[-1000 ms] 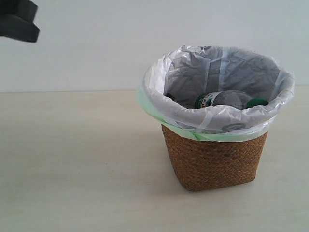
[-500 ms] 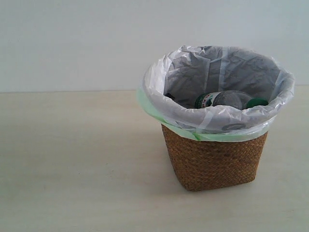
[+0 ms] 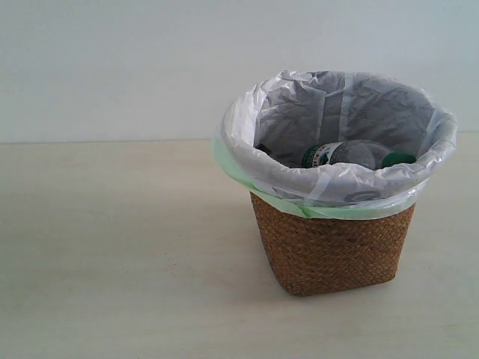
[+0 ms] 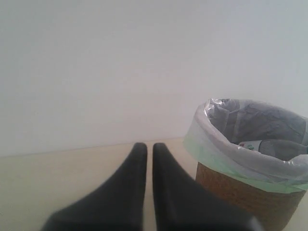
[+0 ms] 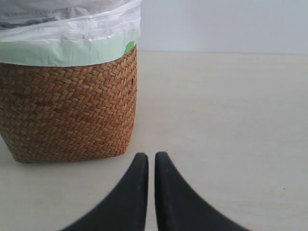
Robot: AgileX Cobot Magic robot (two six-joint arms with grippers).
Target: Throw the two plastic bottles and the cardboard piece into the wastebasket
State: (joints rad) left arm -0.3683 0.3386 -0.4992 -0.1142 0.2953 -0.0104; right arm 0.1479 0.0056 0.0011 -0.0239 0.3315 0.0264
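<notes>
One clear plastic bottle with a green-and-white label and a green cap (image 3: 352,153) lies on its side down inside the brown woven wicker wastebasket (image 3: 333,250), resting against the crinkly translucent white liner with the pale green edge (image 3: 247,123). That much is plainly done. The wastebasket stands on the pale desk (image 3: 112,247), right of its middle and some way in from the far edge. The second bottle, the red-labelled one, and the grey-beige cardboard piece show nowhere on the desk, and the bottom of the wastebasket is hidden from me, so I cannot say for certain that they are in. A dark speck low on the liner's left side might be a black cap.

Both arms are clear of the rim. The left claw (image 4: 145,149) hangs beside the wastebasket with its black fingers drawn almost together, only a thin slit between them and nothing held. The right claw (image 5: 147,159) sits low by the wicker wall, closed the same way and empty. My guess is that the job is finished, or nearly so
</notes>
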